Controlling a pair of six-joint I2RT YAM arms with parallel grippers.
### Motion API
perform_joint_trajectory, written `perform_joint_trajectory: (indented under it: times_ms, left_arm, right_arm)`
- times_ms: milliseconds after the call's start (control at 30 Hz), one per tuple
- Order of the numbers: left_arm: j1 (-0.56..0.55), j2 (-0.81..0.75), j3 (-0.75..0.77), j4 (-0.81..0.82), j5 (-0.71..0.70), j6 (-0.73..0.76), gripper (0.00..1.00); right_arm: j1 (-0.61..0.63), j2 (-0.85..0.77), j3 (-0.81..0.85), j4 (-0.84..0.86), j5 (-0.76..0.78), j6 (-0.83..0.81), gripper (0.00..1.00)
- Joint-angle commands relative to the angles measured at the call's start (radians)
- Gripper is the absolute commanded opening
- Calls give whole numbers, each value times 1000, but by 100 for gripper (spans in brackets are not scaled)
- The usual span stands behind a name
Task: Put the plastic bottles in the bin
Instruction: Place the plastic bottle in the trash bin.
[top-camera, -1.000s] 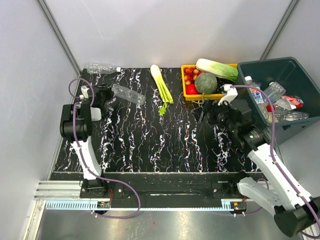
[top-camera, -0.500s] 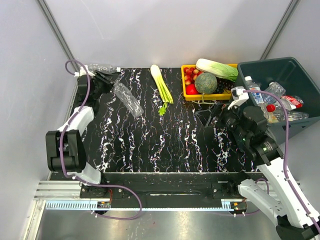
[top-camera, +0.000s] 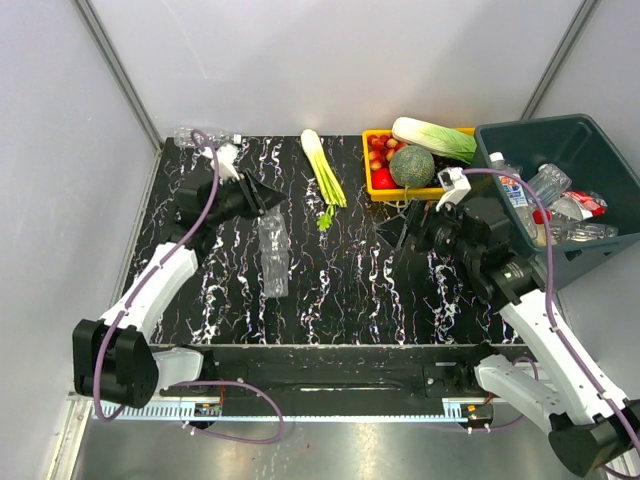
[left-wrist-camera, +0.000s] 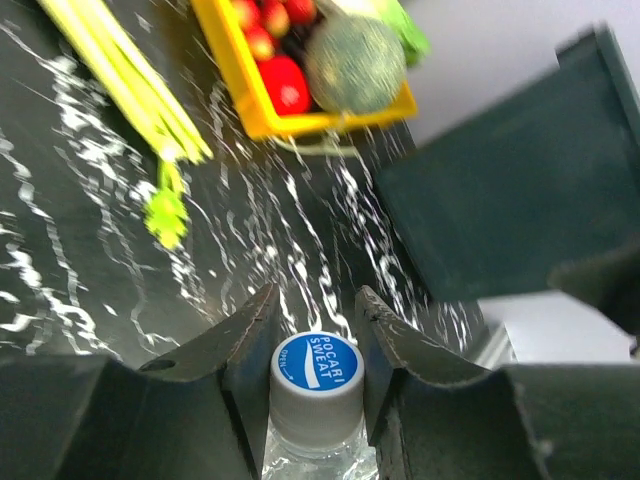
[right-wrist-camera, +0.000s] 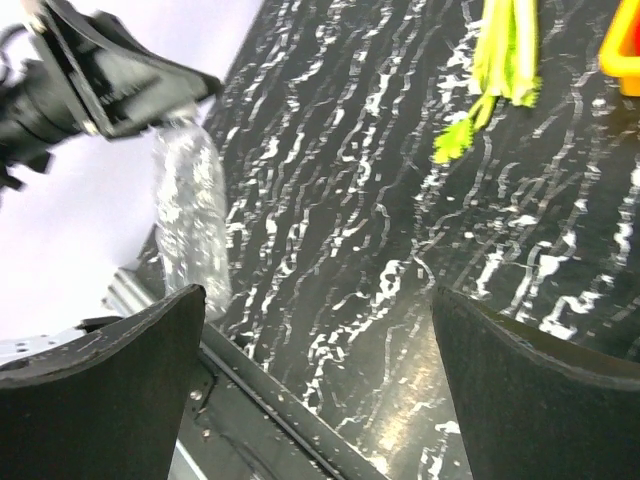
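Black left tool (left-wrist-camera: 315, 310), jaws clamped on the white, blue-topped cap of one clear crinkled plastic bottle (top-camera: 272, 258). The bottle hangs cap-up from it over the black white-veined bench (top-camera: 330, 290), its long axis running toward the near edge in the top view. Large dark teal rectangular plastic bin (top-camera: 530, 122), other bottles (top-camera: 555, 205) inside, lies well off to the right, so a carry across seems called for; the right tool (top-camera: 402, 232), spread wide and empty, stands nearer it.
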Motion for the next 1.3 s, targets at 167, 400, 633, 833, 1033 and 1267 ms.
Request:
perform_joint_trajectory:
  times_ms: [167, 400, 633, 833, 1033, 1267]
  left_arm:
    - [-46, -57, -144, 246, 213, -71, 0]
    - [-46, -91, -157, 280, 239, -107, 0]
    - [-43, -100, -172, 347, 279, -161, 0]
    - [-44, -128, -172, 326, 267, -136, 0]
    - [-44, -149, -177, 318, 242, -124, 0]
    - [-44, -152, -177, 338, 248, -145, 8]
  right_arm:
    - [48, 116, -73, 336, -141, 190, 98]
    - [206, 263, -67, 534, -83, 228, 98]
    - [329, 449, 17, 623, -74, 233, 99]
    - [410, 564, 97, 661, -57, 225, 99]
    - [477, 680, 181, 660, -37, 208, 100]
    - [505, 685, 163, 652, 58, 216, 80]
